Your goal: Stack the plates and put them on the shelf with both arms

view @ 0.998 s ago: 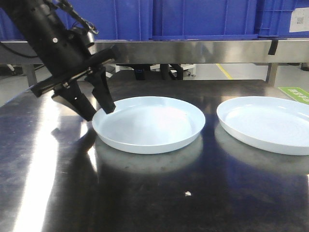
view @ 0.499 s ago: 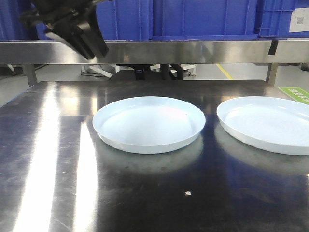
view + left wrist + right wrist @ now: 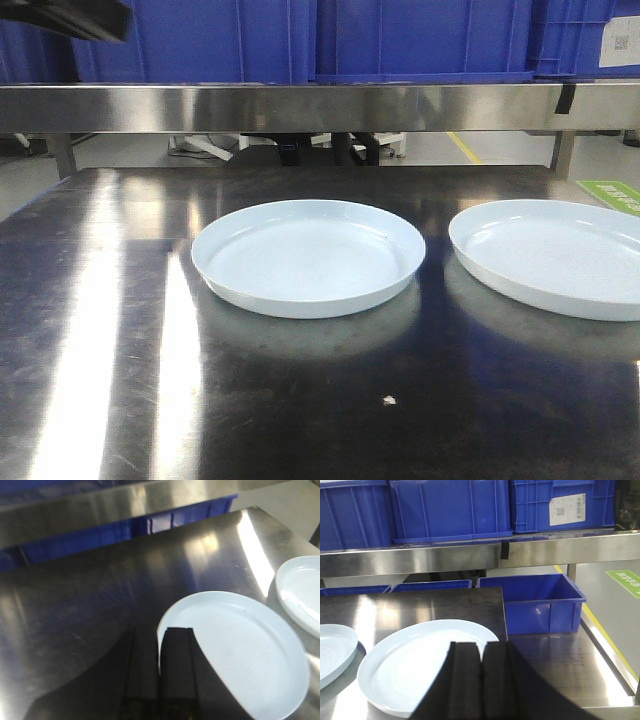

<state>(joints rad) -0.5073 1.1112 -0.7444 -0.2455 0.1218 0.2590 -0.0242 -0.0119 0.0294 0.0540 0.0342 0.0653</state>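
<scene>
Plates, two alike and pale bluish white, both lie flat on the steel tabletop (image 3: 100,300) in the front view. The first plate (image 3: 308,258) is in the middle of the picture. The second plate (image 3: 550,255) is near it on the right, apart from it and cut by the frame edge. Behind them you see the long front rail of the shelf (image 3: 400,105), and blue crates (image 3: 420,40) stand on it. A black part of an arm (image 3: 70,15) shows in the top left corner, well above the first plate. You cannot judge any gripper from this view.

In the left wrist view, the left gripper (image 3: 160,675) has its two black fingers pressed together, with only a hairline between them, and they pinch nothing. Below it you see the first plate (image 3: 240,650), whose left rim is partly covered by the fingers in the picture. The second plate (image 3: 300,595) shows at the right edge.

In the right wrist view, the right gripper (image 3: 481,680) also has its fingers closed against each other and holds nothing. They cover the near rim of the second plate (image 3: 415,665); they are well above it and do not touch it. The first plate (image 3: 332,650) shows at the left edge. A blue crate (image 3: 540,605) stands past the plate, under the shelf rail.
</scene>
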